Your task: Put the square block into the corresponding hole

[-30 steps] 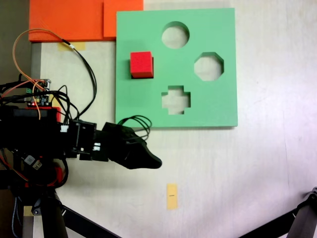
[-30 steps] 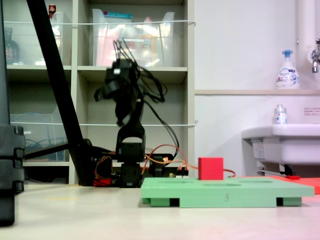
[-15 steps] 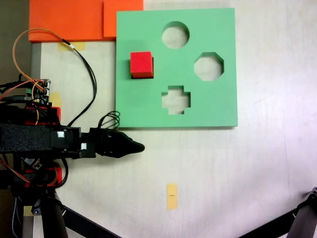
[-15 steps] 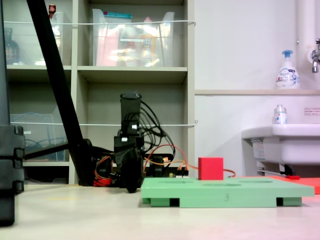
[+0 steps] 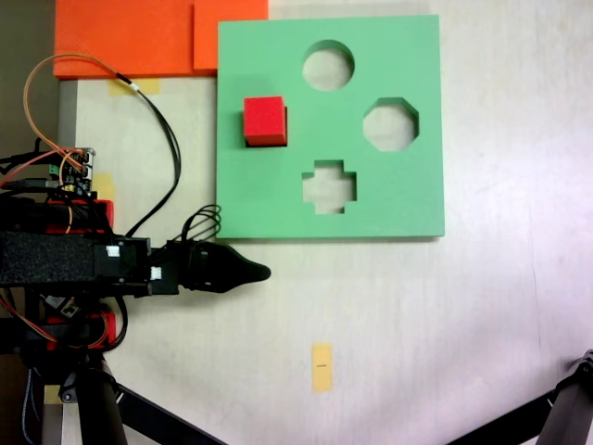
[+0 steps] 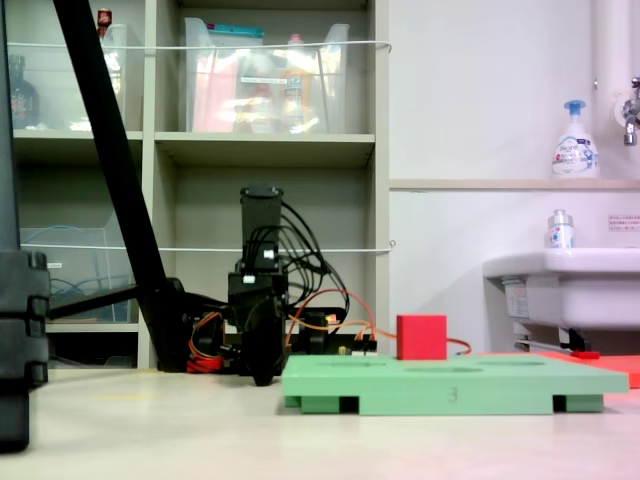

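In the fixed view from above, the red block (image 5: 264,120) sits on the left part of the green board (image 5: 259,199), and the square hole cannot be seen there, so whether the block is seated in it or only standing on the board is unclear from this angle. The same view shows three open cutouts to the right of the block: a round hole (image 5: 328,65) at the far edge, an eight-sided hole (image 5: 390,124) at the right, and a cross-shaped hole (image 5: 330,186) nearer the lower edge. The gripper (image 5: 259,273) lies on the table (image 5: 417,324) just below the board's lower left corner, well apart from the block, its black body tapering to one dark tip pointing right; I cannot tell whether the jaws are apart or together. Orange sheets (image 5: 130,37) lie at the upper left, touching the board's corner, and a small yellow tape strip (image 5: 321,366) is stuck on the table below. The low fixed view from the side adds height: the block (image 6: 421,337) stands proud of the board (image 6: 450,385), most of it above the top surface, and the board is thick with notches along its front edge. There the arm (image 6: 260,290) is folded low to the left of the board, the gripper tip (image 6: 262,378) down near the table. Behind are shelves (image 6: 260,150) and, at the right, a sink (image 6: 560,280) with a soap bottle (image 6: 574,140) above.
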